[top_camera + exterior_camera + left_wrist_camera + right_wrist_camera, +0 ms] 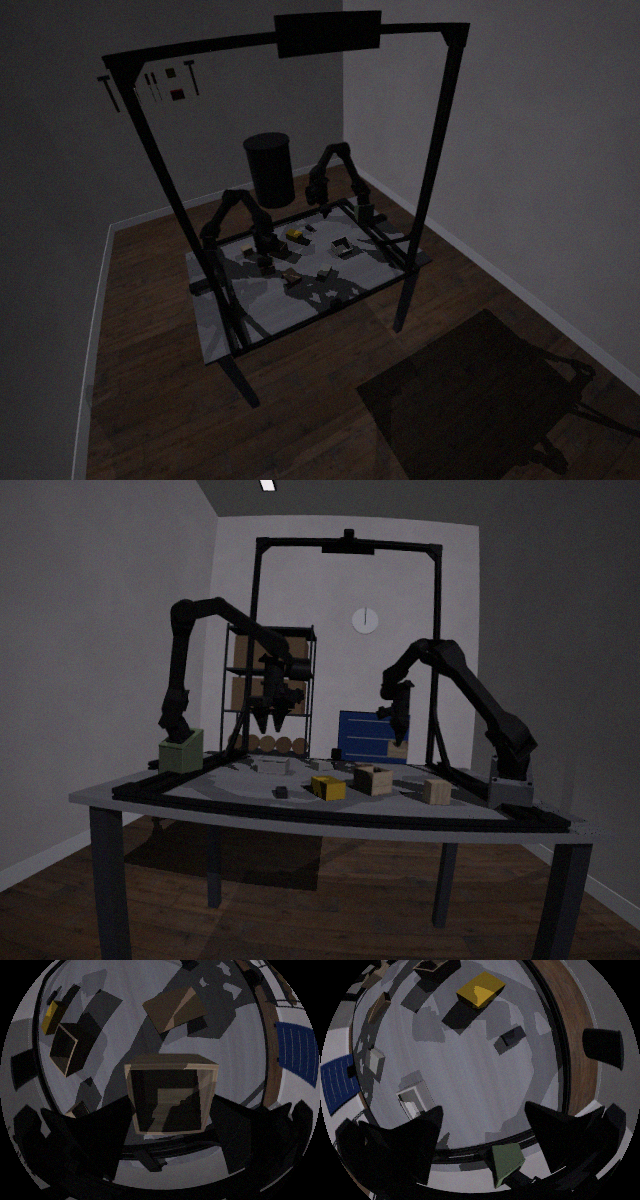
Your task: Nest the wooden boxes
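Observation:
My left gripper [398, 742] [171, 1098] is shut on a wooden box [397, 750] [171, 1059] [266, 266], held above the table with its mouth toward the wrist camera. A larger wooden box [379, 782] [86, 1050] [442, 970] stands open side up. A brown wooden box [291, 277] [172, 1009] [379, 1007] lies with its mouth hidden. A small pale wooden box [247, 249] [436, 792] sits near the left arm's base; its opening is unclear. My right gripper [270, 730] [484, 1108] is open and empty, high above the table.
A yellow box [330, 788] [481, 990] and a small dark object [281, 791] [516, 1035] lie near one table edge. A whitish open tray [337, 253] and a pale block [324, 273] [374, 1064] lie farther over. A green block [180, 756] is at the right arm's base.

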`<state>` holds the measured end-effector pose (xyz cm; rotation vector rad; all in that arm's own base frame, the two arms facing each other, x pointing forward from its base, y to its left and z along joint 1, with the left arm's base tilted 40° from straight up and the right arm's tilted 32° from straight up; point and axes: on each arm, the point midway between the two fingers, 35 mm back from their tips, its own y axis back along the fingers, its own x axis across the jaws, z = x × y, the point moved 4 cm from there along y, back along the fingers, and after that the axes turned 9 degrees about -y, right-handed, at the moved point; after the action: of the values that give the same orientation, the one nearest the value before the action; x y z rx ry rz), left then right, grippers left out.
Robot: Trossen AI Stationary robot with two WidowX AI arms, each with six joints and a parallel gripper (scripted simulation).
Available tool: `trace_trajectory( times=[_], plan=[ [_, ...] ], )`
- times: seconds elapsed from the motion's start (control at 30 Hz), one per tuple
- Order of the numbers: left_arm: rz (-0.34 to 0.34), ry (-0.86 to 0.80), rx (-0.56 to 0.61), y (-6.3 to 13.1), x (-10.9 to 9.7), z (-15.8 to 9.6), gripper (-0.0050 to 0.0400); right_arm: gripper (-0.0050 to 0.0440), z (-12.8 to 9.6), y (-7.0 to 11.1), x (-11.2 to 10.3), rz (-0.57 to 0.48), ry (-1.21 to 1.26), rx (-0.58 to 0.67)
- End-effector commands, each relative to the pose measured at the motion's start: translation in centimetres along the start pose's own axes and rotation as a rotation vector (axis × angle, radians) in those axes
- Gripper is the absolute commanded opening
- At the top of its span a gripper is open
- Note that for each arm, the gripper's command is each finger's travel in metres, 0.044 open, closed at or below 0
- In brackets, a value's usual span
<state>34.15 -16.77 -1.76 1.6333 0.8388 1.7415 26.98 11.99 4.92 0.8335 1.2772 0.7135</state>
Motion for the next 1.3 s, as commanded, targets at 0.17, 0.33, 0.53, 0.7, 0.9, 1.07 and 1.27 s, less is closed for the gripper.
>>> trace_trajectory(
  times=[0.17, 0.33, 0.53, 0.7, 0.9, 1.07, 1.27],
  plan=[
    [0.003, -0.263, 0.003, 0.4, 2.5, 0.8, 0.0, 0.04, 0.0, 0.0, 0.0, 0.001, 0.004, 0.003],
    [0.003, -0.352, 0.003, 0.6, 3.3, 1.1, 0.0, 0.04, 0.0, 0.0, 0.0, 0.001, 0.004, 0.003],
    [0.002, -0.531, 0.003, 0.9, 4.8, 1.6, 0.0, 0.04, 0.0, 0.0, 0.0, 0.001, 0.004, 0.003],
    [0.002, -0.68, 0.002, 1.1, 6.0, 1.9, 0.0, 0.04, 0.0, 0.0, 0.0, 0.001, 0.004, 0.003],
    [0.002, -0.799, 0.002, 1.2, 7.1, 2.2, 0.0, 0.04, 0.0, 0.0, 0.0, 0.001, 0.004, 0.003],
    [0.002, -0.948, 0.003, 1.4, 8.4, 2.5, 0.0, 0.04, 0.0, 0.0, 0.0, 0.001, 0.004, 0.003],
    [0.003, -1.127, 0.003, 1.6, 9.9, 2.8, 0.0, 0.04, 0.0, 0.0, 0.0, 0.001, 0.004, 0.003]
  ],
)
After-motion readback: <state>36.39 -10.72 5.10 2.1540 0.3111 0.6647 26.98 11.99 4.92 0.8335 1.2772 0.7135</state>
